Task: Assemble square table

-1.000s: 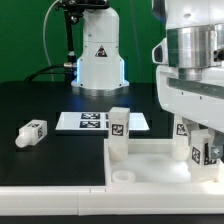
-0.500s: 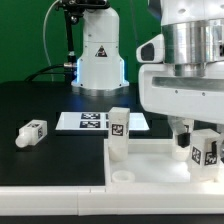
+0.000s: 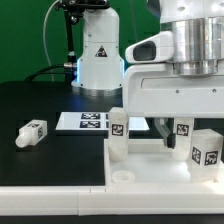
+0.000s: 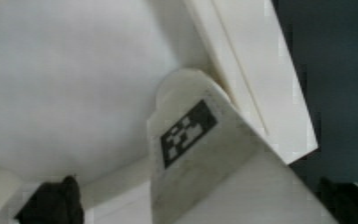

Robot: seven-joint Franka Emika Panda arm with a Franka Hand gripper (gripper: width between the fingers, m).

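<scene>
The square table's white tray-like top (image 3: 140, 168) lies at the front of the black table. One tagged white leg (image 3: 118, 128) stands upright at its far corner on the exterior view's left. Another tagged leg (image 3: 206, 148) stands upright on the top at the exterior view's right. A loose leg (image 3: 32, 131) lies on the black surface to the left. My gripper (image 3: 172, 133) hangs open just above the top, beside that right leg. In the wrist view the leg (image 4: 190, 135) shows between my spread fingertips (image 4: 51, 203), nothing gripped. The top's rim (image 4: 247, 70) runs past the leg.
The marker board (image 3: 88, 121) lies flat behind the top. The robot's white base (image 3: 98, 55) stands at the back. The white table edge (image 3: 50, 205) runs along the front.
The jaws have opened and let go of the right leg, which stays upright on the top. The hand has lifted and shifted towards the exterior view's left.
</scene>
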